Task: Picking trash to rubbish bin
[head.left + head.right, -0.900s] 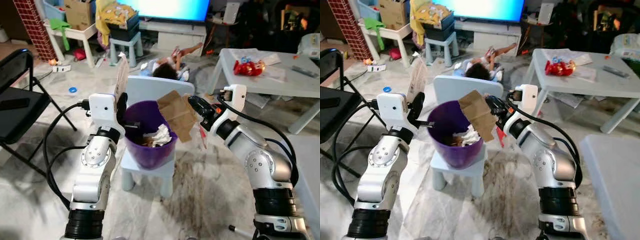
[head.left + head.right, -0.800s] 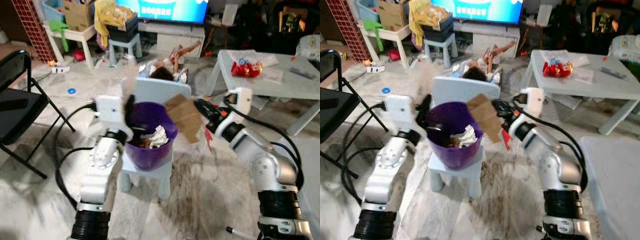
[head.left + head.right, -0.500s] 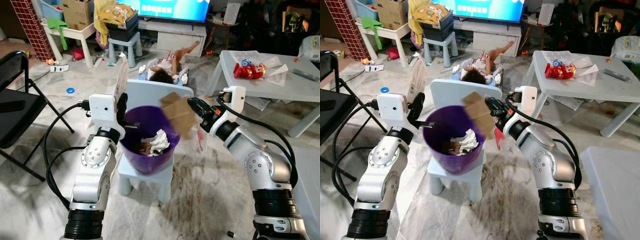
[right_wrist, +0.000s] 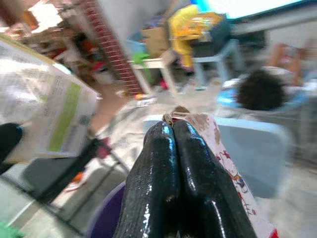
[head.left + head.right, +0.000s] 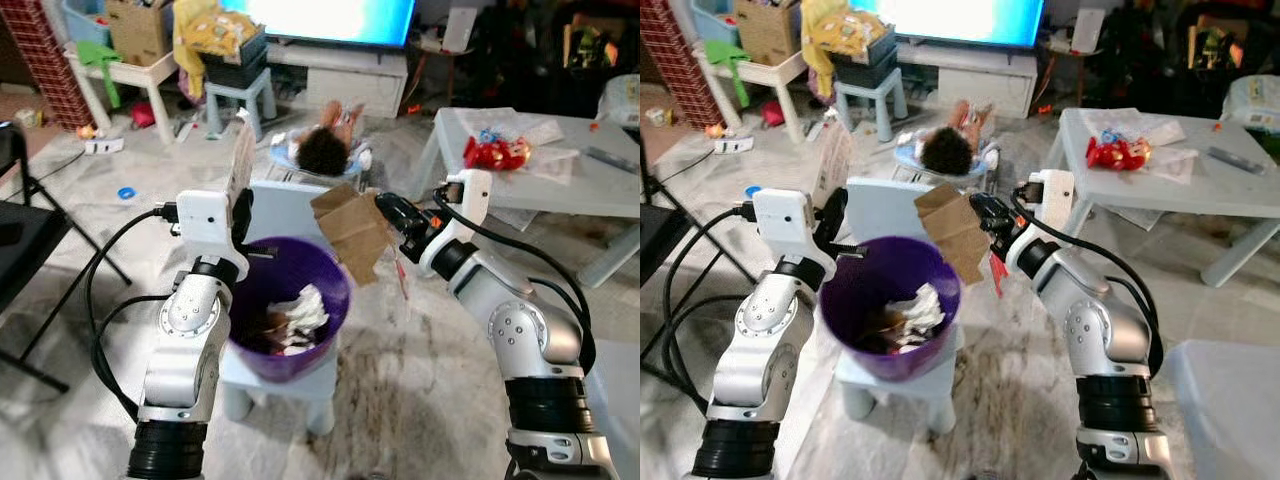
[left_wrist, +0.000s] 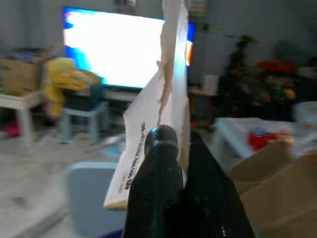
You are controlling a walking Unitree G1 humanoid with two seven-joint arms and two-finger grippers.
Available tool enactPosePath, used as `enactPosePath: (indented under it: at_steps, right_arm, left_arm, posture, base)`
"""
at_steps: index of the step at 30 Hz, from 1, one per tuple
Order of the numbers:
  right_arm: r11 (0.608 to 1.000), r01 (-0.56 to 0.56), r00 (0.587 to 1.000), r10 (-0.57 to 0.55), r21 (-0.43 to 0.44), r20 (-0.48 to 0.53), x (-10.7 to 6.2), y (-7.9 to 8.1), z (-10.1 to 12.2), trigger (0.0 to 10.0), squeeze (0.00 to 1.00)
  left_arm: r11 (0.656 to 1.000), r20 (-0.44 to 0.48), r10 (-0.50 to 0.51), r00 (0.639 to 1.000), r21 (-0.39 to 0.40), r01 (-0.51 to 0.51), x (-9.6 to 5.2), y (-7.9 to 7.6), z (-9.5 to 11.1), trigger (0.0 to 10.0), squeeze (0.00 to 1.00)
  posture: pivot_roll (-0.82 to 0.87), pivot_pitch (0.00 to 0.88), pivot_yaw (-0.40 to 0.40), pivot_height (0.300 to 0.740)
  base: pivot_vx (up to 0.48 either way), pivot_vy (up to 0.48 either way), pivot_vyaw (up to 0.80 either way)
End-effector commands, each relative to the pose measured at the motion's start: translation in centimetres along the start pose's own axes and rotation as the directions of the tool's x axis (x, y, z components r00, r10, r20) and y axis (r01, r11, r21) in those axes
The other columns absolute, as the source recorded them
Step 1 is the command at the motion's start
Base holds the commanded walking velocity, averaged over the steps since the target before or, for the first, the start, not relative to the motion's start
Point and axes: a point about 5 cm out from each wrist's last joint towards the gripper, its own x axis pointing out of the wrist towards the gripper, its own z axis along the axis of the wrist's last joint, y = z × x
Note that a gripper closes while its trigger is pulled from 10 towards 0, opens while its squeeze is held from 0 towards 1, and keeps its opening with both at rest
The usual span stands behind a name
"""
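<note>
A purple bin [image 5: 285, 305] holding crumpled white paper [image 5: 305, 308] and other scraps stands on a small pale-blue chair [image 5: 285, 375]. My left gripper [image 5: 243, 198] hovers at the bin's far left rim, shut on a torn white printed sheet [image 6: 148, 134] held upright. My right gripper [image 5: 382, 207] is at the bin's far right. It is shut on a brown cardboard piece [image 5: 350, 230] and a red-and-white wrapper [image 4: 225, 166]. The cardboard hangs just above the rim.
A person [image 5: 325, 150] lies on the floor right behind the chair. A white low table [image 5: 560, 185] with a red packet [image 5: 490, 152] stands to the right. A black folding chair [image 5: 15, 225] is at the left. Stools, boxes and a lit TV line the back.
The whole picture has shifted, so the bin and chair now sit lower and more to the left under my arms. Both grippers keep their hold. The person on the floor has changed posture.
</note>
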Motion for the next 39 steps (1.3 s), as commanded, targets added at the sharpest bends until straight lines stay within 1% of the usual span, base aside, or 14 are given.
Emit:
enactPosePath:
  at_steps: [1, 5, 9, 14, 18, 20, 24, 25, 27, 30, 34, 35, 38, 39]
  right_arm:
    - [1.0, -0.023, 0.999, 0.024, -0.016, 0.024, 0.4, 0.7, 0.7, 0.0, 0.0]
    - [1.0, -0.022, 0.999, 0.023, -0.018, 0.024, 0.3, 0.7, 0.8, 0.0, 0.0]
    - [1.0, -0.02, 1.0, 0.021, -0.018, 0.023, 0.3, 0.6, 0.8, 0.0, 0.0]
    - [1.0, -0.019, 1.0, 0.019, -0.016, 0.018, 0.3, 0.5, 0.6, 0.0, 0.0]
    - [1.0, -0.023, 1.0, 0.023, -0.015, 0.018, 0.5, 0.6, 0.5, 0.0, 0.0]
    - [1.0, -0.024, 1.0, 0.024, -0.014, 0.019, 0.5, 0.6, 0.5, 0.0, 0.0]
    - [1.0, -0.025, 1.0, 0.025, -0.013, 0.019, 0.6, 0.5, 0.5, 0.0, 0.0]
    - [1.0, -0.024, 1.0, 0.024, -0.011, 0.019, 0.6, 0.5, 0.4, 0.0, 0.0]
    - [1.0, -0.024, 1.0, 0.024, -0.009, 0.019, 0.6, 0.5, 0.3, 0.0, 0.0]
    - [1.0, -0.024, 1.0, 0.024, -0.006, 0.018, 0.7, 0.4, 0.1, 0.0, 0.0]
    - [1.0, -0.024, 1.0, 0.024, -0.003, 0.019, 0.9, 0.4, 0.1, 0.0, 0.0]
    - [1.0, -0.026, 0.999, 0.026, -0.002, 0.02, 1.0, 0.4, 0.1, 0.0, 0.0]
    - [1.0, -0.029, 0.999, 0.029, -0.002, 0.022, 1.3, 0.4, 0.1, 0.0, 0.0]
    - [1.0, -0.029, 0.999, 0.029, -0.002, 0.022, 1.3, 0.4, 0.1, 0.0, 0.0]
  left_arm:
    - [1.0, 0.011, 0.012, 1.0, 0.015, -0.012, 0.0, 0.5, 0.4, 0.0, 0.0]
    - [1.0, 0.002, 0.02, 1.0, 0.012, -0.02, -0.3, 0.6, 0.2, 0.0, 0.0]
    - [0.998, -0.017, 0.06, 0.998, -0.001, -0.06, -1.2, 0.9, -0.2, 0.0, 0.0]
    - [0.994, -0.077, 0.1, 0.992, -0.039, -0.103, -2.6, 1.0, -1.1, 0.0, 0.0]
    - [0.988, -0.126, 0.121, 0.985, -0.081, -0.132, -3.0, 0.7, -1.4, 0.0, 0.0]
    - [0.982, -0.176, 0.119, 0.977, -0.127, -0.142, -3.4, 0.4, -1.8, 0.0, 0.0]
    - [0.983, -0.201, 0.101, 0.974, -0.13, -0.129, -4.1, 0.0, -1.8, 0.0, 0.0]
    - [0.983, -0.221, 0.093, 0.971, -0.132, -0.124, -4.9, -0.2, -1.8, 0.0, 0.0]
    - [0.984, -0.238, 0.091, 0.967, -0.128, -0.124, -5.4, -0.1, -2.0, 0.0, 0.0]
    - [0.98, -0.297, 0.106, 0.949, -0.131, -0.151, -6.6, 0.3, -2.6, 0.0, 0.0]
    - [0.967, -0.405, 0.123, 0.906, -0.156, -0.201, -8.3, 0.9, -3.8, 0.0, 0.0]
    - [0.959, -0.468, 0.12, 0.876, -0.173, -0.224, -9.3, 1.0, -4.5, 0.0, 0.0]
    - [0.948, -0.564, 0.104, 0.819, -0.193, -0.254, -11.7, 1.3, -5.4, 0.0, 0.0]
    - [0.948, -0.564, 0.104, 0.819, -0.193, -0.254, -11.7, 1.3, -5.4, 0.0, 0.0]
  posture:
    - [0.01, 0.107, -0.095, 0.74]
    - [0.01, 0.109, -0.094, 0.74]
    - [0.02, 0.111, -0.092, 0.74]
    - [0.04, 0.116, -0.094, 0.74]
    - [0.05, 0.115, -0.093, 0.74]
    - [0.05, 0.115, -0.091, 0.74]
    - [0.06, 0.116, -0.087, 0.74]
    - [0.08, 0.119, -0.083, 0.74]
    - [0.08, 0.119, -0.082, 0.74]
    - [0.09, 0.121, -0.08, 0.74]
    - [0.11, 0.122, -0.078, 0.74]
    - [0.12, 0.121, -0.078, 0.74]
    - [0.13, 0.119, -0.074, 0.74]
    - [0.13, 0.119, -0.074, 0.74]
  base:
    - [0.48, 0.0, 0.0]
    - [0.48, 0.0, 0.0]
    - [0.0, 0.0, 0.0]
    - [0.0, 0.0, 0.0]
    - [0.0, 0.0, 0.0]
    - [0.0, 0.0, 0.0]
    - [0.0, 0.0, 0.0]
    - [0.0, 0.0, 0.0]
    - [0.0, 0.0, 0.0]
    - [0.0, 0.0, 0.0]
    - [0.0, 0.0, 0.0]
    - [0.0, 0.0, 0.0]
    - [0.0, 0.0, 0.0]
    - [0.0, 0.0, 0.0]
